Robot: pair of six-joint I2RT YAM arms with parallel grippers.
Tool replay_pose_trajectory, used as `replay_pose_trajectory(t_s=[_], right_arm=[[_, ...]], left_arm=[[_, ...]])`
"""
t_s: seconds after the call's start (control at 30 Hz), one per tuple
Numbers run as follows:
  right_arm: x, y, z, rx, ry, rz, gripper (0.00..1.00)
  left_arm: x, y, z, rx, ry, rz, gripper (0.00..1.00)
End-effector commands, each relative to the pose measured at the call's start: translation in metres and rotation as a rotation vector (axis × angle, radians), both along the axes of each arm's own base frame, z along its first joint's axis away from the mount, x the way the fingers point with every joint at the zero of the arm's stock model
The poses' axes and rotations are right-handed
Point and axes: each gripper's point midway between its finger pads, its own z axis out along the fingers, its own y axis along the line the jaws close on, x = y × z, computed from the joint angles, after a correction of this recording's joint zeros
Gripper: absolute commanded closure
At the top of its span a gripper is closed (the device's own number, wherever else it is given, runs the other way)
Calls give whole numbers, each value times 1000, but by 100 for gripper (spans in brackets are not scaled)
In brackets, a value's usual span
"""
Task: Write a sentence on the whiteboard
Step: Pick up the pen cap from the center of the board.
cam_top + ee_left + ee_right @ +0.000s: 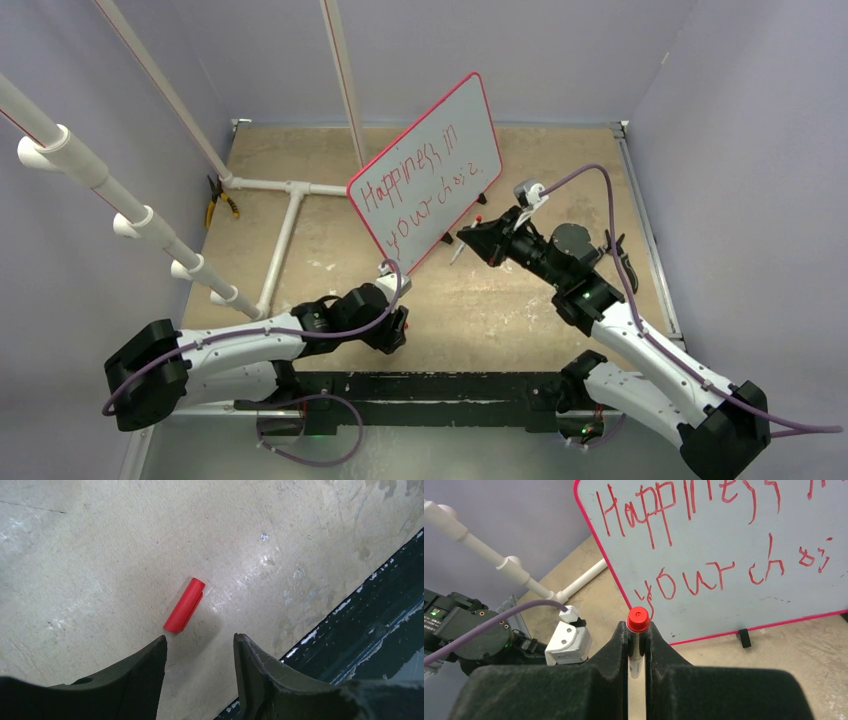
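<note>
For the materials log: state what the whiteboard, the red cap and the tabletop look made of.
Whiteboard: smooth pale coated panel, core unclear; thin red rim looks plastic. Red cap: moulded plastic, uniform colour, soft sheen. Tabletop: probably plywood or fibreboard, tan, matte, scuffed with whitish stains.

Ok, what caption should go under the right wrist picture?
The right gripper clamps a red-ended marker facing the whiteboard and its red sentence.

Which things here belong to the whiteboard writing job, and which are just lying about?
Job:
whiteboard
red sentence
marker, clamped in the right fingers
red cap on the table, probably the marker's

Lying about:
yellow-handled pliers at far left
white pipe frame
</note>
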Motion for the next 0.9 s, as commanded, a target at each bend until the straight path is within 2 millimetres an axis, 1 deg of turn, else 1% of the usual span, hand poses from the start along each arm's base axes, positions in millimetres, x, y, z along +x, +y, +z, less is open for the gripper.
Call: replay_pose_trajectory(t_s=[0.0, 0.17, 0.23, 0.3, 0.53, 0.73, 0.77, 0.87], right_arm=[[-1, -2, 9, 7, -47, -6, 100], [0, -1, 11, 15, -54, -6, 100], [0, -1, 11, 16, -52, -6, 100], [0, -1, 11, 16, -50, -4, 100], [0, 0, 13, 18, -53, 0, 100], [0, 0, 11, 20, -48, -1, 100], [0, 0, 11, 20, -47, -1, 100], [1, 0, 9, 21, -44, -2, 100]], left_arm=[[23, -9, 21, -4, -109, 24, 49], [34, -15, 27, -10, -152, 37, 46], [36, -19, 29, -27, -163, 34, 45], [35, -23, 27, -31, -156, 19, 45], [22, -29, 8, -20, -80, -32, 46], [11, -30, 6, -39, -26, -51, 49], [6, -32, 6, -46, -2, -66, 50], [-1, -34, 2, -46, 41, -76, 50]])
